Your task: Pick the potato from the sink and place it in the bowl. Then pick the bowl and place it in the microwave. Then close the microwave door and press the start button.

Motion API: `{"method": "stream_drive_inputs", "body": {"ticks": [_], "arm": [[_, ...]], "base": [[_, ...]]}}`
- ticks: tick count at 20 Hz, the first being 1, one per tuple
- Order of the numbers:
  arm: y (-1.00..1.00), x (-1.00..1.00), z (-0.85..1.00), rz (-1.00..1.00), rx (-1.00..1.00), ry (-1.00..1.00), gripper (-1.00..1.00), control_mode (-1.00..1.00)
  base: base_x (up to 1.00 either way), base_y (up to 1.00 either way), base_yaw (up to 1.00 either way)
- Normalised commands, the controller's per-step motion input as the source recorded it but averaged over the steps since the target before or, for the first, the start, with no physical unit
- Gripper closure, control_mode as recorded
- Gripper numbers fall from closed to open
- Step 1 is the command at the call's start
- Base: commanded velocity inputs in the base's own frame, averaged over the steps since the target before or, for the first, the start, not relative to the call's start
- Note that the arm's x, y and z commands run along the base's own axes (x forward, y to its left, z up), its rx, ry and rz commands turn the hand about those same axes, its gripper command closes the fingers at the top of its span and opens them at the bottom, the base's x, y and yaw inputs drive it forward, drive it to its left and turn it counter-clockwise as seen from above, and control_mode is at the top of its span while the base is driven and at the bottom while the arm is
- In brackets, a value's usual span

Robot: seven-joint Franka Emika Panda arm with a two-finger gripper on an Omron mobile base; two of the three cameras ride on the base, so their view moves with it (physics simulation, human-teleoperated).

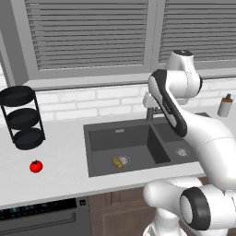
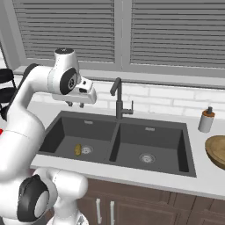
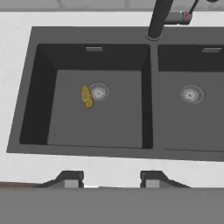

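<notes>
Hovered high above the sink [image 3: 26, 87], gripper [image 3: 111, 178] parted and empty, looking down, probably to line up on the potato [image 3: 87, 96]. Lay in the left basin, just beside the drain [image 3: 99, 92]. Faucet [image 2: 117, 99] behind the sink, clear of the drop. Bowl [image 2: 216, 150] right of the sink; soap bottle [image 2: 205, 119] nearby; tomato [image 1: 36, 166] well left.

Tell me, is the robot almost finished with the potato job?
Not nearly. Nothing looks done yet: the potato lies in the left basin of the sink, beside the drain. In hand: the gripper hangs open and empty above that basin. Left: grab the potato, drop it in the bowl on the counter at the right, then the microwave steps.
</notes>
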Motion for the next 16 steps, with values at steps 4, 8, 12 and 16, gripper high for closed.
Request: {"method": "stream_drive_inputs", "body": {"ticks": [4,8,12,16], "arm": [[0.00,-0.42,0.00,0.00,0.00,-0.08,-1.00,-1.00],[0.00,-0.92,-0.14,0.00,0.00,-0.04,-1.00,-1.00],[0.18,-1.00,-0.06,0.00,0.00,-0.15,-1.00,-1.00],[0.36,-0.66,-0.35,0.00,0.00,-0.09,-1.00,-1.00]], "base": [[0.00,0.00,0.00],[0.00,0.00,0.00],[0.00,0.00,0.00],[0.00,0.00,0.00]]}}
